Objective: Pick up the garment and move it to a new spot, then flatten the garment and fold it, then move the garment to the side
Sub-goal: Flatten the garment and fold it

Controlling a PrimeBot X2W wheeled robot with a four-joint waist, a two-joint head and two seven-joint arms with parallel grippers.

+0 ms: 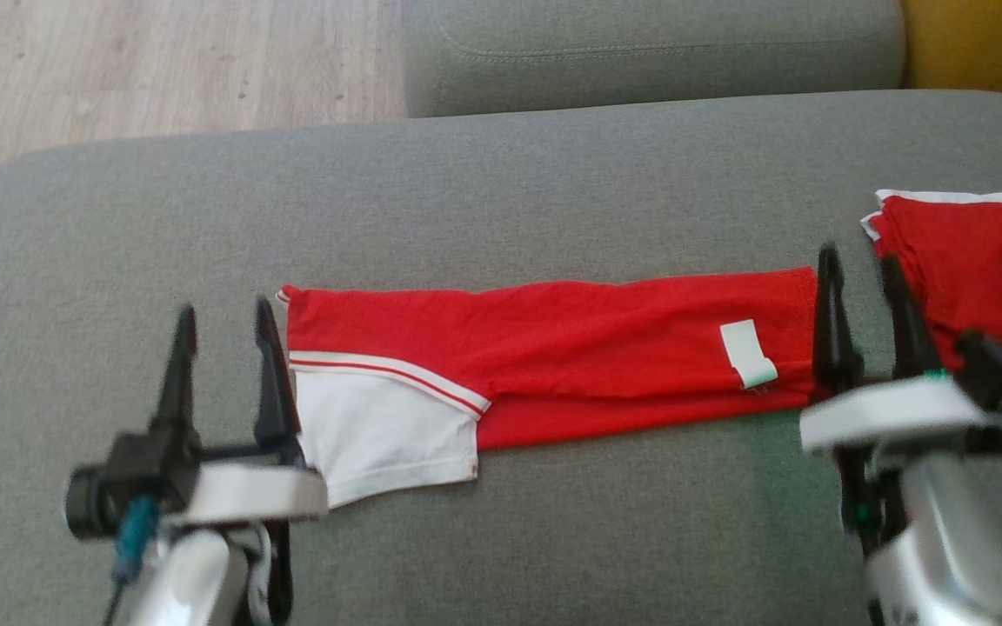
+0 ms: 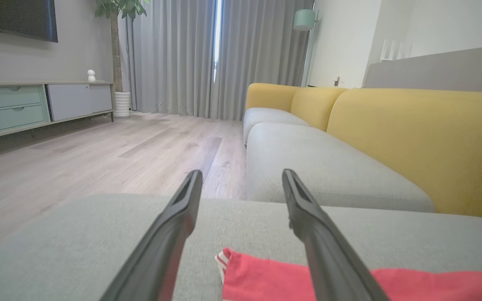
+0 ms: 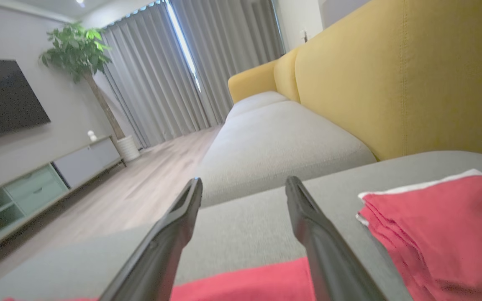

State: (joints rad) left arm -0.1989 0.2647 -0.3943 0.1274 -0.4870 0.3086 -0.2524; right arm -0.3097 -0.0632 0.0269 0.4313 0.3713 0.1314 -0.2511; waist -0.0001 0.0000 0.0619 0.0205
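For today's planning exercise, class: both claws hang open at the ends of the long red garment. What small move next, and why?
Probably lower the right claw to pinch the garment at its right end: it lies in a long strip, unheld.

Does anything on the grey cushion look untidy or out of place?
Slightly. The red garment lies folded in a long strip, but its white part sticks out past the near edge at the left end, and a white label lies exposed near the right end.
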